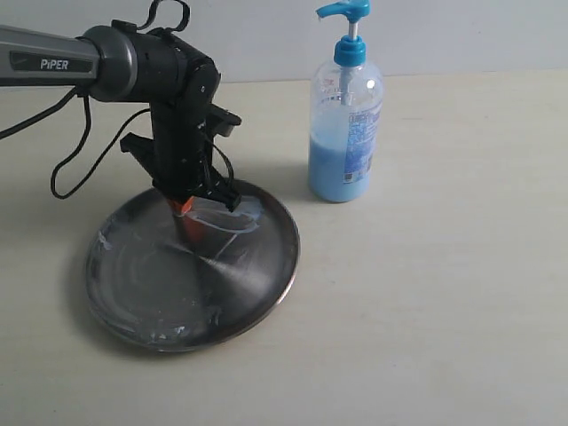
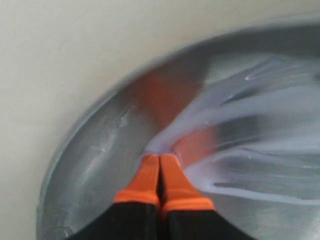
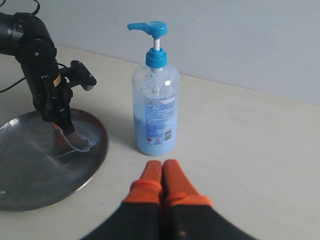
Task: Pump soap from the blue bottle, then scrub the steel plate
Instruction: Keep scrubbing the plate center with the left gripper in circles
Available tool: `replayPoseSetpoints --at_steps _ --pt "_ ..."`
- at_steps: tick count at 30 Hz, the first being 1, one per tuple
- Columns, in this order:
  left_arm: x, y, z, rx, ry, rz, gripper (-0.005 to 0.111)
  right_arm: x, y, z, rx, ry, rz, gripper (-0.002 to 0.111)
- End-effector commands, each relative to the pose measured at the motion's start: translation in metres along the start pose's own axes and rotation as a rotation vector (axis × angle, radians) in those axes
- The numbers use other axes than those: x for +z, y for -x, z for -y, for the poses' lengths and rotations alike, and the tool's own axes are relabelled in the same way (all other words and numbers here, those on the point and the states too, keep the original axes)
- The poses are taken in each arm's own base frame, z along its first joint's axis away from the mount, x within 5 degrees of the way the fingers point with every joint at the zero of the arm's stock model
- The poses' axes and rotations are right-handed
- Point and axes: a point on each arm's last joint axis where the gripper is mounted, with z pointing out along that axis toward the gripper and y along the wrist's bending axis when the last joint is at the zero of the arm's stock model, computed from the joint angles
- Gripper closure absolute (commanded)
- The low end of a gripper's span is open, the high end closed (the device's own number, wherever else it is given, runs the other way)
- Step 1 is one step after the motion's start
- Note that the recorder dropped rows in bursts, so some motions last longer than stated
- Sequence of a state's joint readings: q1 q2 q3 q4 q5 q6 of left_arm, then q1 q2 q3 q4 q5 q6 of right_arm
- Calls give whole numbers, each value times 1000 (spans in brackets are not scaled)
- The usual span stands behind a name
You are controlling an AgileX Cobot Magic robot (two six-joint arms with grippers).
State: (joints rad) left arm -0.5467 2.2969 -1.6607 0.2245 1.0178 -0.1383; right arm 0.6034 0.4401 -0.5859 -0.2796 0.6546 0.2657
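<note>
The steel plate [image 1: 133, 302] lies at the near left of the worktop [image 1: 444, 293]. On its far half the left end effector [image 1: 184, 206] is clenched, holding nothing, its orange tips pressed into pale soap [image 1: 232, 217] smears. Just beyond the rim, apart from it, the blue bottle [image 1: 346, 133] stands upright. The right end effector [image 3: 162, 167] is also clenched and empty, pointing at the bottle.

High oblique exterior; low left and high right wrist cameras (steel plate [image 1: 169, 297] shared).
</note>
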Motion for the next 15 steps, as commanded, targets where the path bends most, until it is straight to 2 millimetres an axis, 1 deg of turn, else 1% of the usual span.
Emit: replayPoseSetpoints --at_steps 1,7,15 --pt "8 -4 14 -17 -112 -41 107 -1 0 -1 5 8 15 108" --pt "6 0 25 -50 -239 -4 107 -1 0 -1 5 8 15 108" --pt "-1 8 44 -65 -464 73 107 -1 1 -1 6 12 21 108"
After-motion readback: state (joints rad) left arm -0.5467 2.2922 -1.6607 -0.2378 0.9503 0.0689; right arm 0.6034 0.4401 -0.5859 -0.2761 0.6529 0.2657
